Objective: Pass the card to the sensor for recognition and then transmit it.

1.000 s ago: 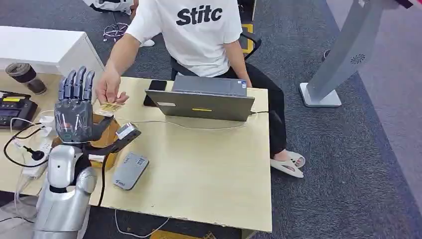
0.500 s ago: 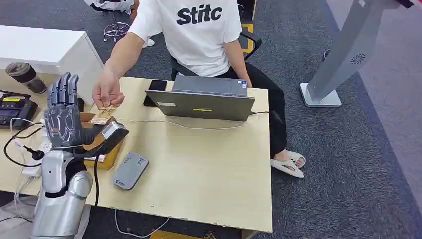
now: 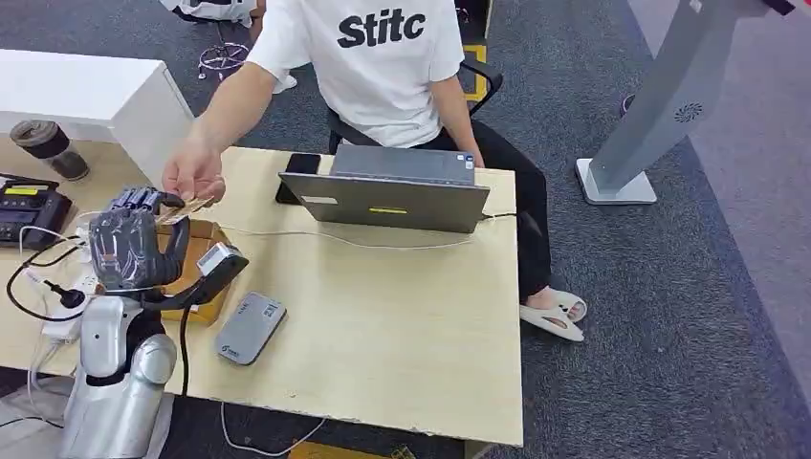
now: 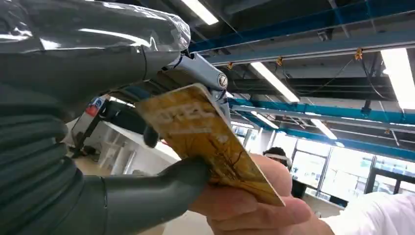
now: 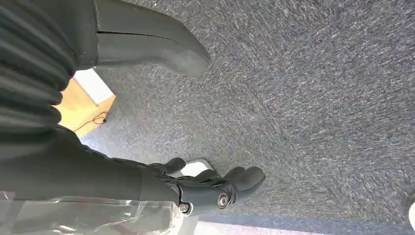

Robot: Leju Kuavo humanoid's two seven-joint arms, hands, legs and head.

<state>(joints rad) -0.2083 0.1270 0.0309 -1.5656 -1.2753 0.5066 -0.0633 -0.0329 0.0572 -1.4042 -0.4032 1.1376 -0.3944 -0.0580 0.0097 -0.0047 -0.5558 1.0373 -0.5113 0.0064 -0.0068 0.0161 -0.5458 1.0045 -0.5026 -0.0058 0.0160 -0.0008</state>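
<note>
Glossy card [image 4: 205,142], matt wooden table [image 3: 402,325], rough carpet [image 5: 303,98]

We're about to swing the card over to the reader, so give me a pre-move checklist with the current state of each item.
1. Card in the left hand: ok. The thumb presses on its face and the fingers curl over it.
2. Person's hand clear of the card: not ok. It pinches the same card.
3. Grip firm enough to carry alone: cannot tell while the person shares the hold.
4. Grey card reader free on the table: ok, nothing lies on it.
5. Path to the reader: not ok. A cardboard box stands between the left hand and the reader.
6. Right hand out of the way: ok, hanging over the carpet, holding nothing.
</note>
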